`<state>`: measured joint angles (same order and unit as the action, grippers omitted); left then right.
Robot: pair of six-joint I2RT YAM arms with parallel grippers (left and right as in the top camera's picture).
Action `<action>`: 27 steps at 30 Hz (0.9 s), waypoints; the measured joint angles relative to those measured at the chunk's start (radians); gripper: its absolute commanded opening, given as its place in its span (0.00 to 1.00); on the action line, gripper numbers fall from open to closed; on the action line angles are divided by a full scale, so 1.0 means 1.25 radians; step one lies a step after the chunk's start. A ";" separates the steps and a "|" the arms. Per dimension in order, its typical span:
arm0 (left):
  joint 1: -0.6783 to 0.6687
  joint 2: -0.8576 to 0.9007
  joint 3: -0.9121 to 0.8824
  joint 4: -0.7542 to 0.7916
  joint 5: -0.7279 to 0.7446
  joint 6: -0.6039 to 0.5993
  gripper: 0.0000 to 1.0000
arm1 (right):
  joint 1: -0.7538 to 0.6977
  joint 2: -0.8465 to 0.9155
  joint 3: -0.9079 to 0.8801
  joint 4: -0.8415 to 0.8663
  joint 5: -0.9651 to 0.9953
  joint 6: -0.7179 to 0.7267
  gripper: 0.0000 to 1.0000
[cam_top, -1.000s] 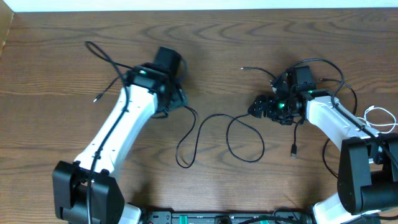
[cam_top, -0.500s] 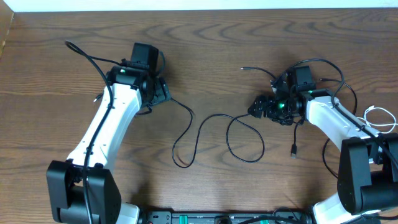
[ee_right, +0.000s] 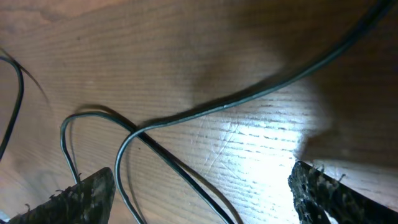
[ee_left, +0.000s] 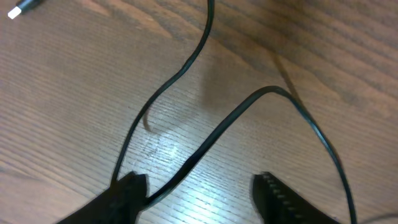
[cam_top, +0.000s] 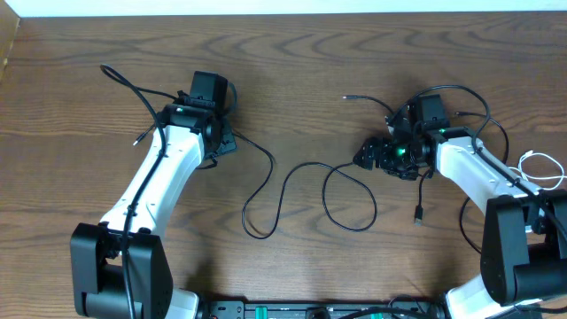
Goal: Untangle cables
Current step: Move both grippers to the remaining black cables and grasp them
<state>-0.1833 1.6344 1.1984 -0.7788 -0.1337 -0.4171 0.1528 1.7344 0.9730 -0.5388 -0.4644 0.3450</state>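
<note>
A long thin black cable (cam_top: 257,235) runs from my left gripper (cam_top: 226,142) across the table to my right gripper (cam_top: 363,158), with two loops in the middle. In the left wrist view my left gripper (ee_left: 202,194) is open. The cable (ee_left: 249,102) is raised off the wood between the fingers, close against the left finger (ee_left: 127,193). My right gripper (ee_right: 202,190) is open wide over two crossing cable strands (ee_right: 249,99). A black plug (cam_top: 418,213) lies below my right arm. A white cable (cam_top: 542,168) lies at the far right.
A small silver-tipped plug (cam_top: 137,140) lies left of my left arm and also shows in the left wrist view (ee_left: 22,7). Another cable end (cam_top: 347,97) lies at the back, above my right gripper. Thicker arm wires hang round both arms.
My left arm has swung left, and the cable's left loop has shifted left with it. In the last half second it eased slightly back right. My right arm has not moved.
</note>
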 measured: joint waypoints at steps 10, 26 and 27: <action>0.000 0.000 -0.026 0.022 0.009 -0.004 0.64 | 0.054 0.000 -0.027 -0.020 -0.002 0.000 0.87; 0.000 0.000 -0.120 0.103 0.136 0.002 0.22 | 0.180 -0.017 -0.064 -0.002 -0.045 0.061 0.95; 0.000 0.000 -0.122 0.103 0.172 0.002 0.21 | 0.190 -0.017 -0.066 0.010 -0.050 0.071 0.95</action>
<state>-0.1833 1.6348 1.0462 -0.6506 0.0807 -0.4145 0.3901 1.7134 0.8906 -0.5259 -0.5270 0.4339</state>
